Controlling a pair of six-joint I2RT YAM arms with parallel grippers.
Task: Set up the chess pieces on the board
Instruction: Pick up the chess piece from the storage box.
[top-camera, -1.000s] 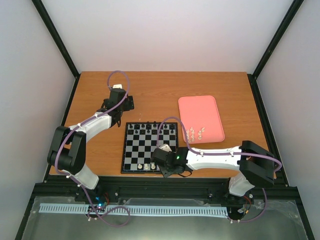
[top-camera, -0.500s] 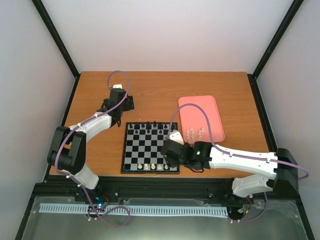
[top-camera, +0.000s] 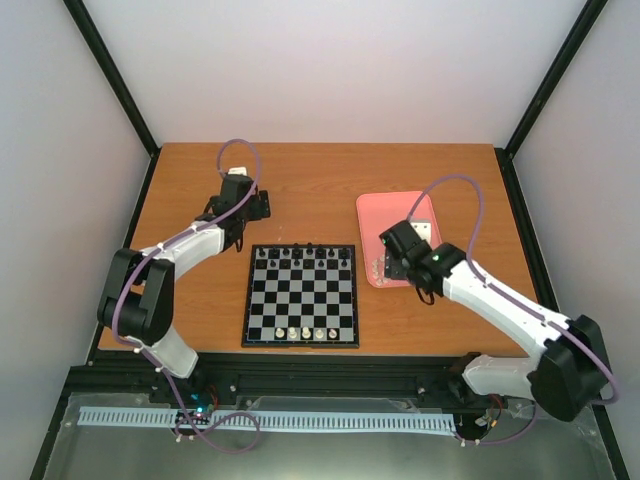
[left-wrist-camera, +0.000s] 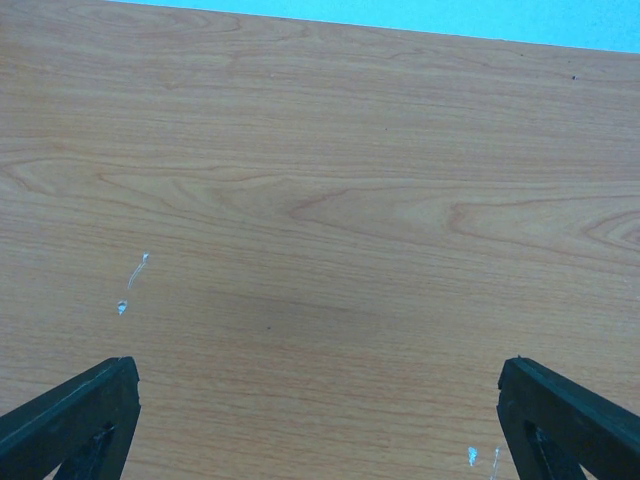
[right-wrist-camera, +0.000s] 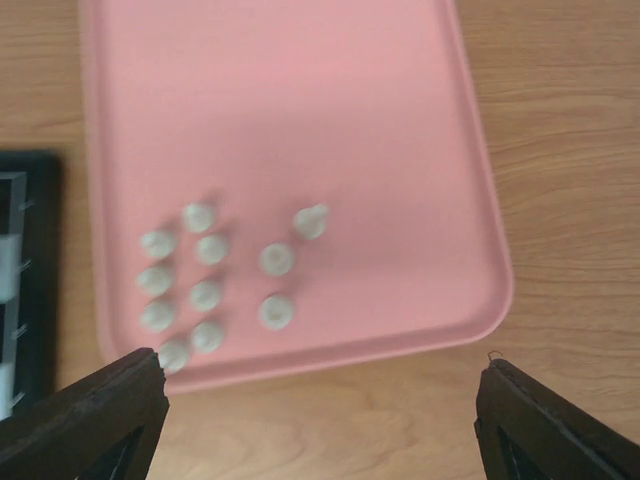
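The board (top-camera: 300, 296) lies flat at the table's front middle, with black figures along its far row and several cream-white chess pieces (top-camera: 306, 333) on its near row. More cream-white chess pieces (right-wrist-camera: 208, 277) stand in a cluster at the near left of the pink tray (right-wrist-camera: 330, 120). My right gripper (right-wrist-camera: 320, 425) hovers open over the tray's near edge with nothing between its fingers. My left gripper (left-wrist-camera: 320, 420) is open above bare wood at the far left, holding nothing.
The pink tray (top-camera: 425, 215) sits right of the board. The board's black border (right-wrist-camera: 35, 280) shows at the left edge of the right wrist view. Dark frame posts run along the table's left and right edges.
My right gripper opened at the board's near right corner, leaving a cream-white piece on the near row, then swung right and away to the tray. The left arm stayed still.
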